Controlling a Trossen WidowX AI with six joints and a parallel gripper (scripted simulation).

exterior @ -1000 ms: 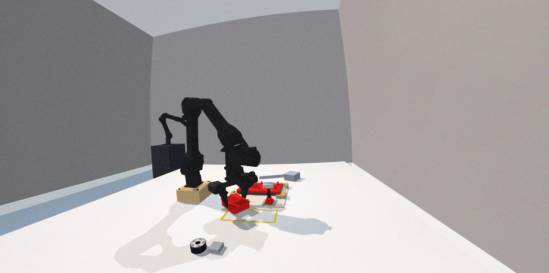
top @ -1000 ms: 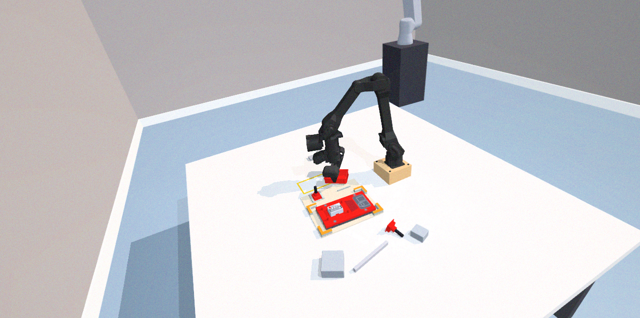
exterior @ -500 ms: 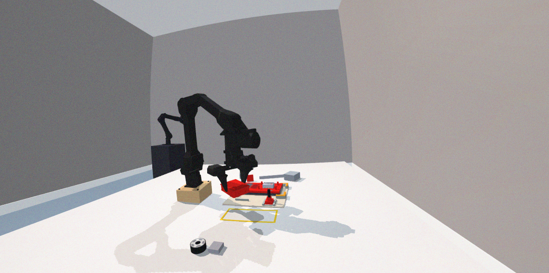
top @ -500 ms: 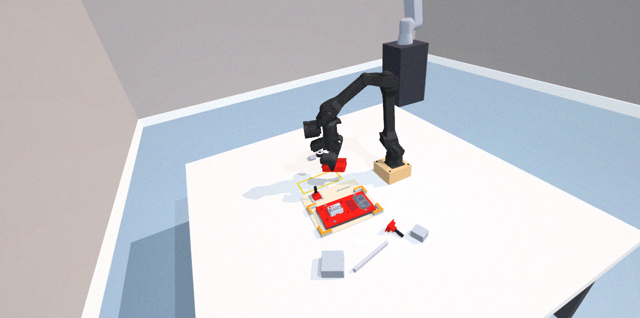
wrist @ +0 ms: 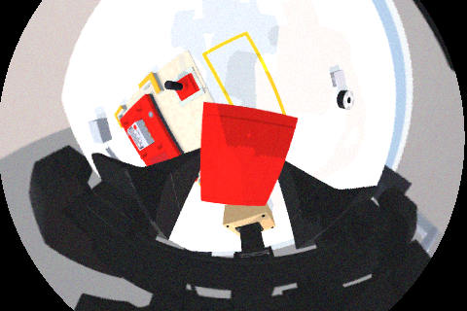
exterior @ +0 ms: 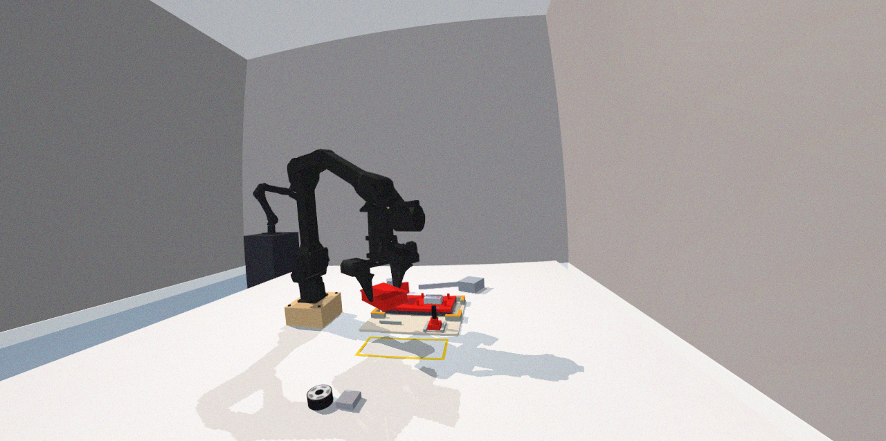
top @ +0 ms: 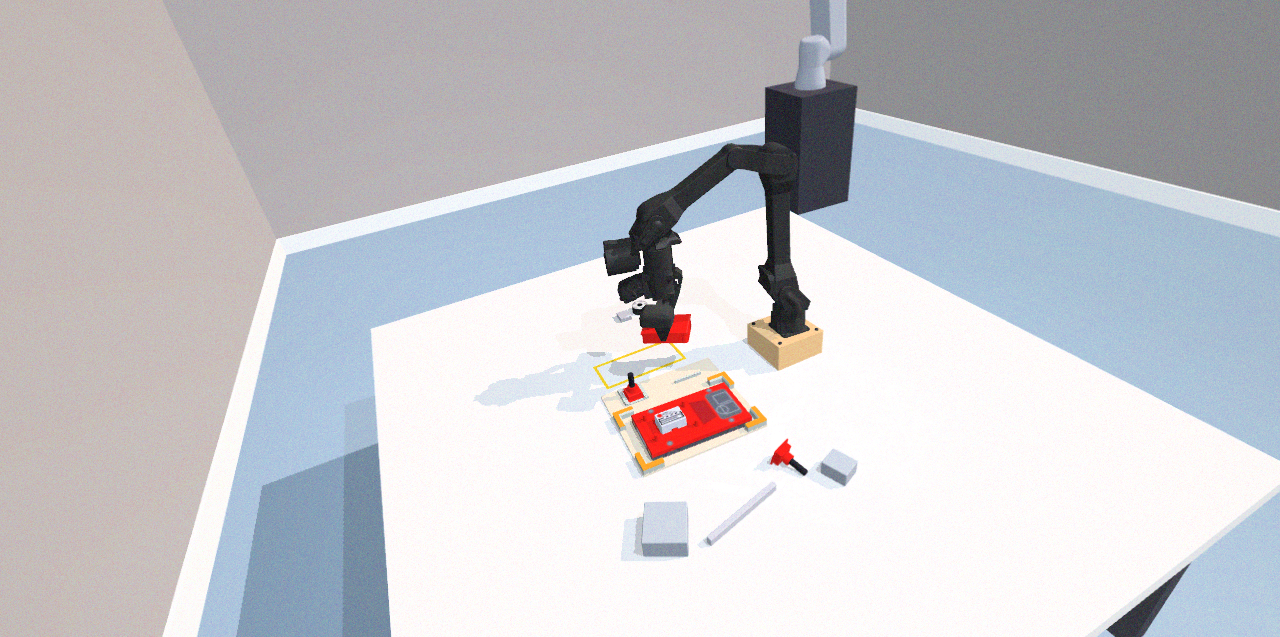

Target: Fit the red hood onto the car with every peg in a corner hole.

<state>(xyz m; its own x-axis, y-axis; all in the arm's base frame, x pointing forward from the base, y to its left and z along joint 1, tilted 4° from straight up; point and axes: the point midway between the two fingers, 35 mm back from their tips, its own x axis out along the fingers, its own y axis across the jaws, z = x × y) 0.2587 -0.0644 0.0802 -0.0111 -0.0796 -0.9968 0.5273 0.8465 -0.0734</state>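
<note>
The red hood is held off the table, its broad flat face toward the wrist camera. My gripper is shut on it, one finger on each side. The red chassis sits in its jig, with the pale engine block on the deck. Short red pegs stand around the block. The hood is beside the chassis, on the robot-base side in the exterior view. Its corner holes cannot be made out.
A red piece with a black stick stands on the jig board. A yellow outline marks the table. A wheel, grey blocks and a rod lie around.
</note>
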